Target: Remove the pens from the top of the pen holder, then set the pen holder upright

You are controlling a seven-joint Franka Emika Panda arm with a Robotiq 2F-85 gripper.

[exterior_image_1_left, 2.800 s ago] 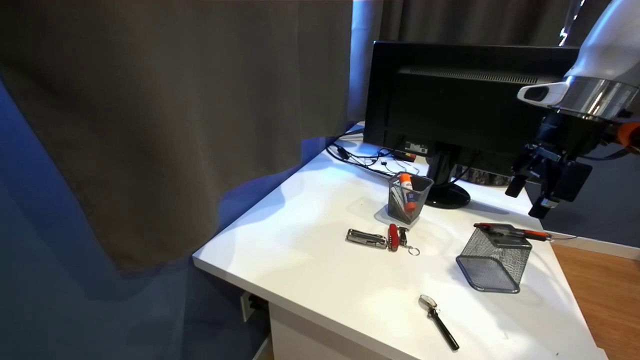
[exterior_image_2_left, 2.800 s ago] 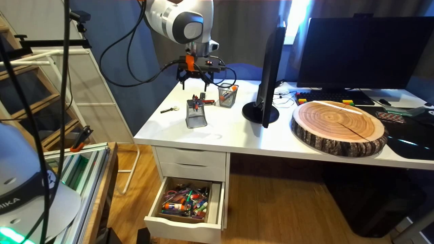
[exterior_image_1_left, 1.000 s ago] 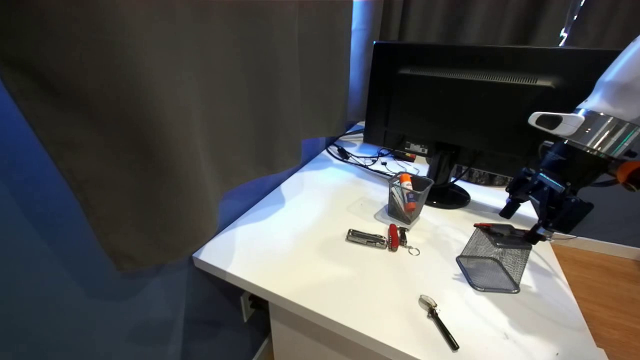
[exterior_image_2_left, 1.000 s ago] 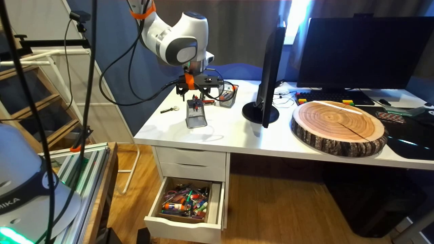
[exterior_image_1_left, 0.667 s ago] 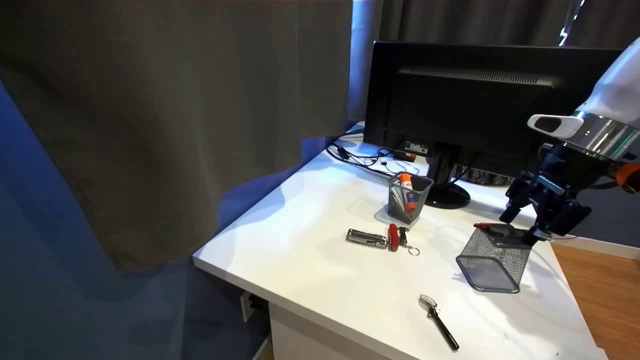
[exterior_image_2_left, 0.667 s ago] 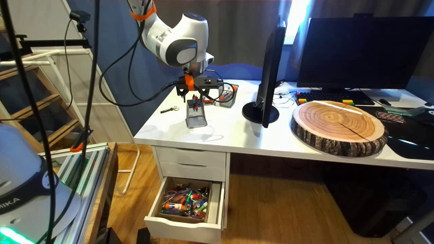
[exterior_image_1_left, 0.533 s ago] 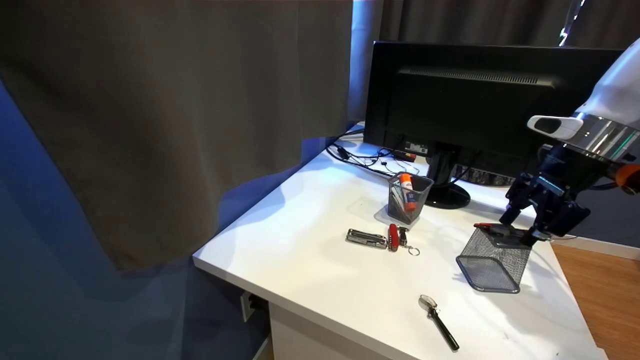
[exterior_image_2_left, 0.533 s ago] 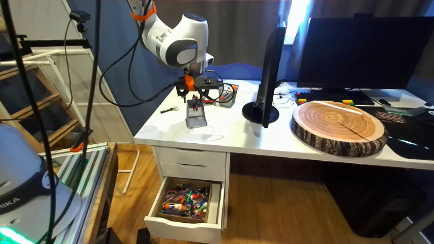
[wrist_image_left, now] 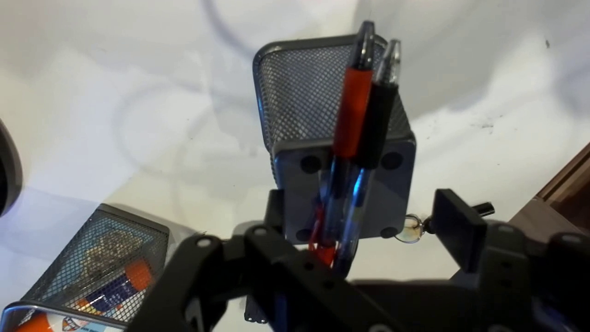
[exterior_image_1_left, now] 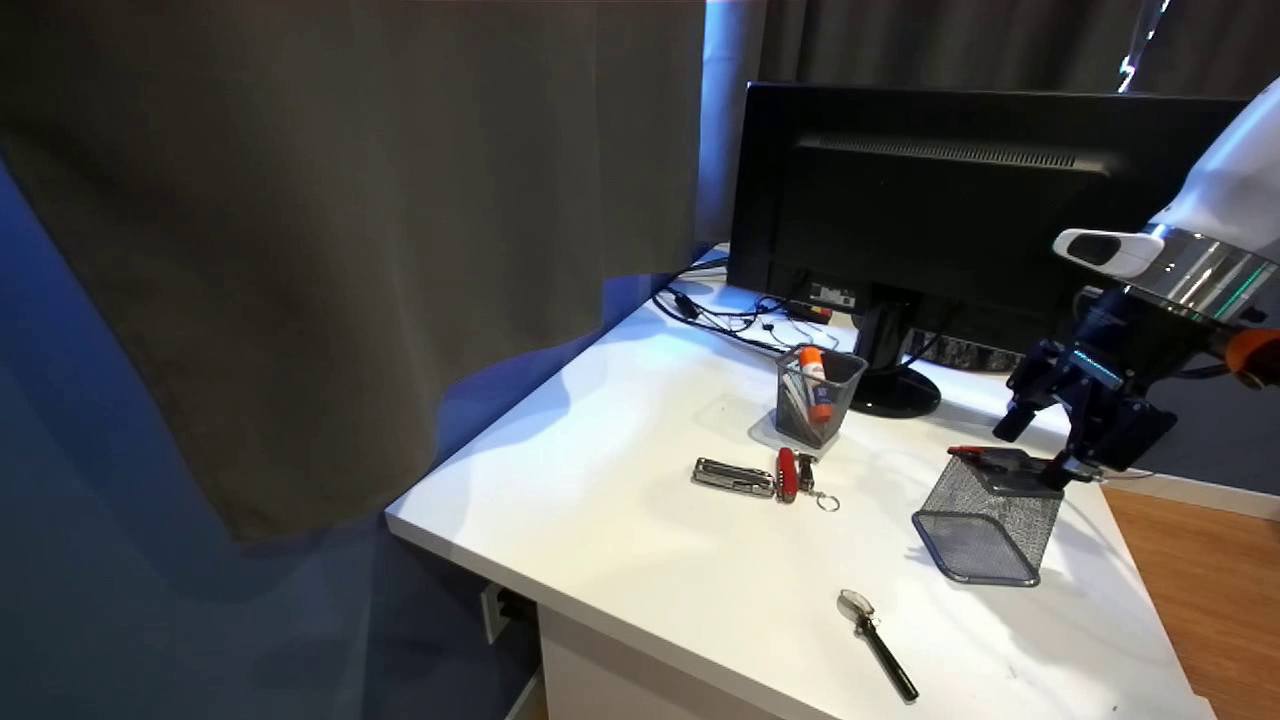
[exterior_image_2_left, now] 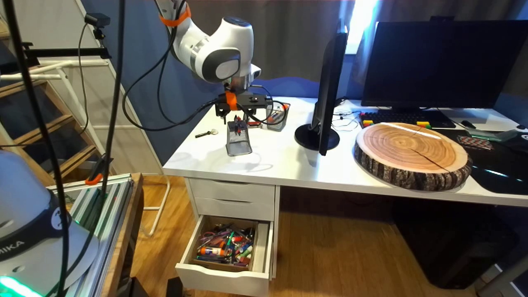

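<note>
The pen holder [exterior_image_1_left: 1005,520], a dark grey mesh box, stands upside down on the desk, its solid base with round feet facing up. Across that base lie the pens, seen best in the wrist view: a red one [wrist_image_left: 352,113] and a black one [wrist_image_left: 379,120], side by side, with clear barrels. My gripper [wrist_image_left: 366,221] is open over the base, the pens between its fingers but nearer the left one. The right finger [wrist_image_left: 461,228] stands well apart from them. Whether the left finger touches the holder's edge I cannot tell. In an exterior view, the gripper [exterior_image_1_left: 1042,450] partly covers the pens.
Another mesh cup [exterior_image_1_left: 815,400] with a glue stick stands near the monitor [exterior_image_1_left: 940,200]. A multi-tool [exterior_image_1_left: 735,478], a red pocket knife [exterior_image_1_left: 787,475] and a black stick with a pale end [exterior_image_1_left: 885,655] lie on the desk. Below, a drawer [exterior_image_2_left: 225,278] of pens is pulled out.
Since the earliest frames my gripper has come down from above to the level of the pens. Over the last second it has barely shifted. The holder and pens have not moved.
</note>
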